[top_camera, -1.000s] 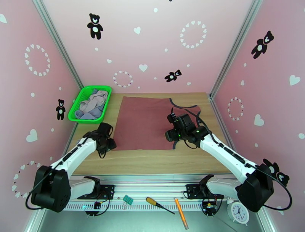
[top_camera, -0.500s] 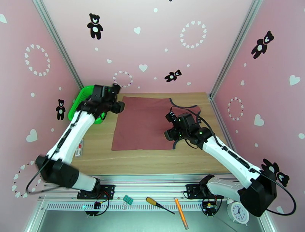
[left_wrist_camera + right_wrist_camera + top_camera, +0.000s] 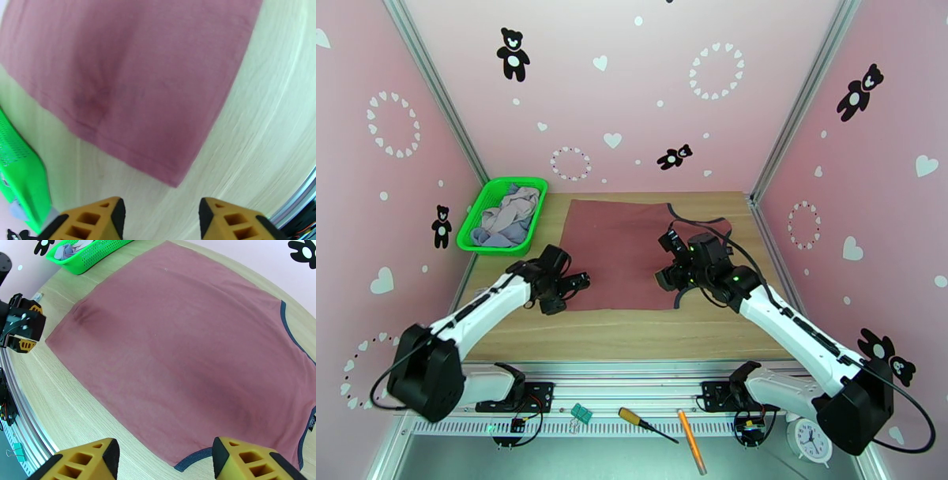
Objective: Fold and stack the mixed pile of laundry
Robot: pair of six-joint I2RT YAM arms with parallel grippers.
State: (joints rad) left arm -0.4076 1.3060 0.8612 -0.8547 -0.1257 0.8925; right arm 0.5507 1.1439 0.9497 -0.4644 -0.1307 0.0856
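- The rust-red top (image 3: 616, 249) is lying flat and spread out on the counter (image 3: 632, 335). Its stitched hem is facing left and its dark-trimmed openings are facing right, so its body axis is running left to right.
- The left tool (image 3: 162, 215) is standing with its fingers apart and is gripping nothing. The top's near hem corner is lying just ahead of it, not touching the fingers.
- The right tool (image 3: 166, 461) is also standing with its fingers apart and empty. It is hovering over the top's near edge, beside the dark trim.
- Judgement: the left arm is sitting nearer the hem corner and the right arm nearer the trimmed end, so a fold is probably calling for both near corners at once.
- The grey and blue-grey garments (image 3: 509, 215) are resting in the green basket (image 3: 470, 237), just left of the top's far hem corner.
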